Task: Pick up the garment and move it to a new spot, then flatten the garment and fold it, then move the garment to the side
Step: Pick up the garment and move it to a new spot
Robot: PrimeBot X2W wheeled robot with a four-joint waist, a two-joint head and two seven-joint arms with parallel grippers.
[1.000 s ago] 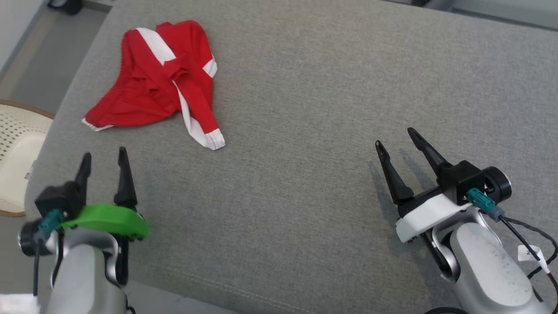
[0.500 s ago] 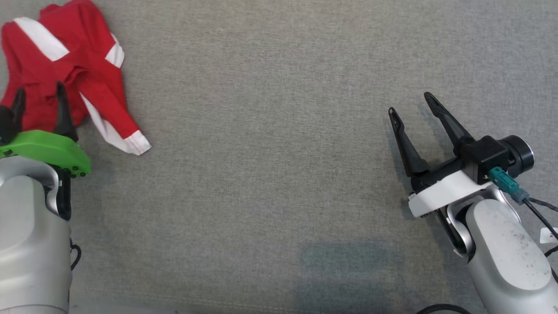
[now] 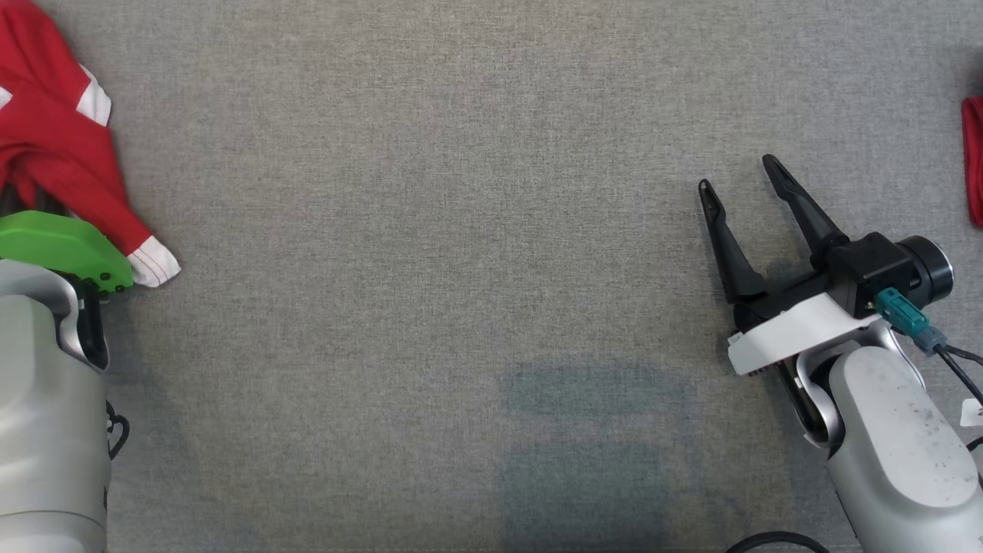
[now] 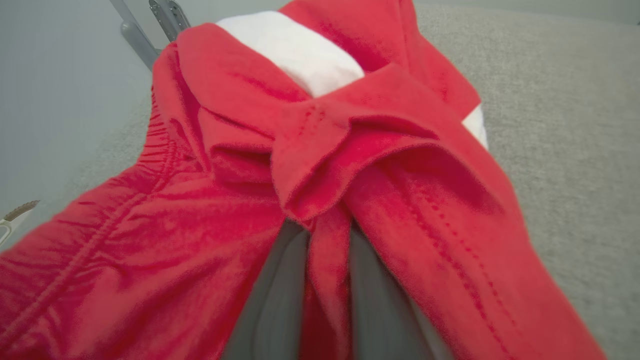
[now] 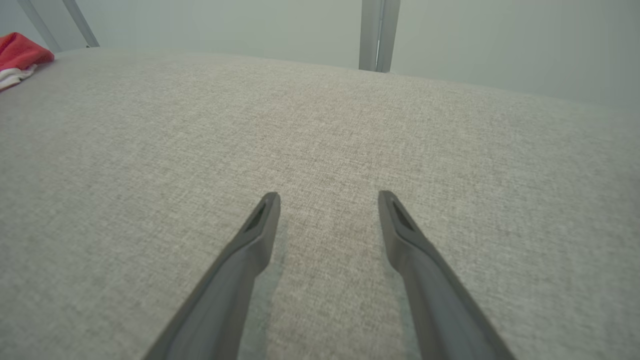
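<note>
One garment (image 3: 54, 153): red top with white bands and a white ribbed cuff (image 3: 153, 265), bunched at the 10 o'clock corner of the head view on the grey fabric surface (image 3: 461, 269).
Handling (judged): light, soft and limp. It has no stiffness, so it should sag and trail from any single pinch. The knit looks grippy rather than slick, and it is not fragile.
Hold point (judged): a raised fold in the body of the heap suits the carry better than the cuff. For flattening, two hem or shoulder corners, one per gripper.
Left gripper (image 4: 326, 270): fingers drawn close, pinching a narrow ridge of red cloth between them. The tips are buried under a fold.
Garment vs left gripper: touching. In the left wrist view the cloth drapes over and around the fingers, with the bulk from 9 through 12 o'clock and a sleeve running down to 4 o'clock.
Green mount (image 3: 54, 242): at 6 o'clock of the heap in the head view, with the cuff just beside it at 3 o'clock.
Right gripper (image 3: 737, 175): spread wide and empty, at 3 o'clock of the head view with its tips toward 11 o'clock. It is low over bare surface, well apart from the garment.
Risk (judged): the pinch takes only a thin fold, so a layer may slide free or the sleeve may drag.
Red strip (image 3: 974, 161): at the 3 o'clock edge of the head view; cannot tell what it is.
</note>
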